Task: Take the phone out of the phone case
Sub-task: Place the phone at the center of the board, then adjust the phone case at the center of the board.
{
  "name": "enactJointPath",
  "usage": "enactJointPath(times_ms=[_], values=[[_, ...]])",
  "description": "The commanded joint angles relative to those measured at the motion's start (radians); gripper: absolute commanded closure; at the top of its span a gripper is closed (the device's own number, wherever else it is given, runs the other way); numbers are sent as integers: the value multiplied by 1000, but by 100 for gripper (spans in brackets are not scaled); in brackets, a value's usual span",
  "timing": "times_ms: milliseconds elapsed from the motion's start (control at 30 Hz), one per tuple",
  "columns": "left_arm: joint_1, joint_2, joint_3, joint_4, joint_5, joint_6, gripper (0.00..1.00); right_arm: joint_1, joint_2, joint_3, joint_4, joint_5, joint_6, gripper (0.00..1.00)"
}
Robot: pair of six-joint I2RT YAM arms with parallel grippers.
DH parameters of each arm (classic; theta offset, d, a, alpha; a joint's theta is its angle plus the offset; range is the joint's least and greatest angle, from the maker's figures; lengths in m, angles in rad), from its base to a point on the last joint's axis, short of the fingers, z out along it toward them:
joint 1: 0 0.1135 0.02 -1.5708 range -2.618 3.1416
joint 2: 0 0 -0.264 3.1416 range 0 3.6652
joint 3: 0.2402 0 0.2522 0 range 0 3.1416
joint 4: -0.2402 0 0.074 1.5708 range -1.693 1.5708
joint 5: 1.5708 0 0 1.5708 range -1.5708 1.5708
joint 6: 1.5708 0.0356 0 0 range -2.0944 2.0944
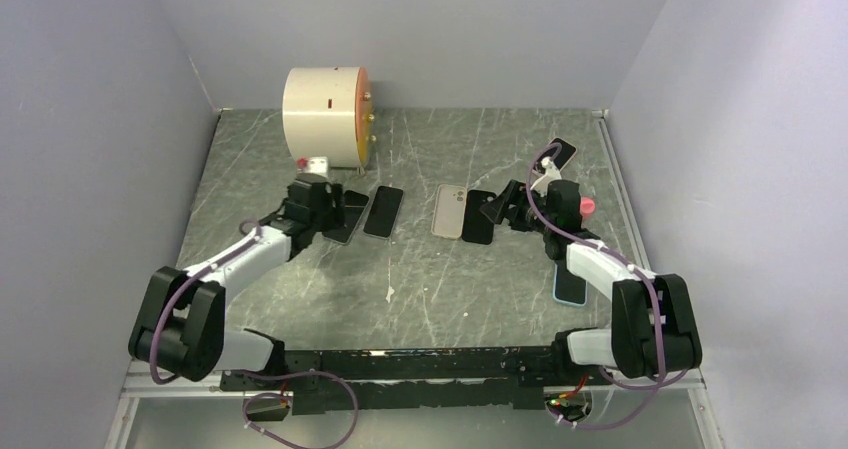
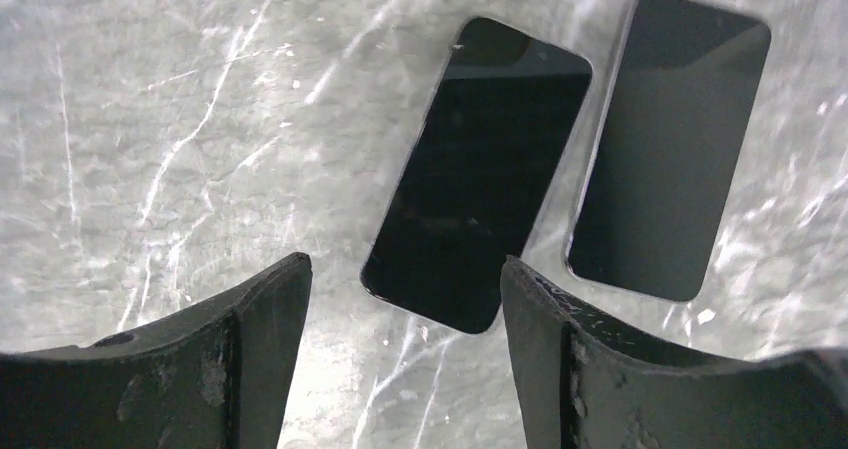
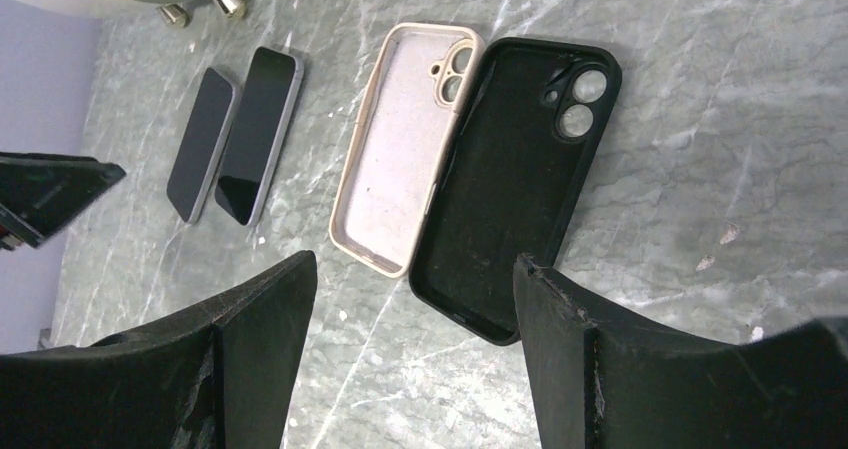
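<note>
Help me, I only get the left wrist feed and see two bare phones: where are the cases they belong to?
Observer: A beige case and a black case lie side by side to the right of those phones, both empty, insides up.
Operator: Is the right arm gripping either one?
Observer: No. The right end effector hangs open above them, holding nothing.
Operator: Any other phones out there?
Observer: Possibly. In the top view, a far phone-shaped item and a near phone-shaped item lie by the right arm. I cannot tell if they are cased.
</note>
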Motion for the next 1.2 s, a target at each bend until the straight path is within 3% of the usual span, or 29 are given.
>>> enactJointPath(times_ms=[0, 167, 333, 533, 1167], values=[[184, -35, -72, 171, 355, -224, 27, -6, -34, -12, 19, 31, -19, 25], [293, 45, -86, 282, 525, -313, 28, -6, -50, -15, 12, 45, -24, 25], [338, 117, -92, 344, 580, -336, 32, -6, -71, -21, 10, 63, -28, 25], [339, 200, -73, 389, 677, -344, 40, -5, -66, -22, 13, 61, -26, 25], [335, 308, -100, 592, 770, -484, 38, -6, -54, -23, 24, 50, -18, 25]])
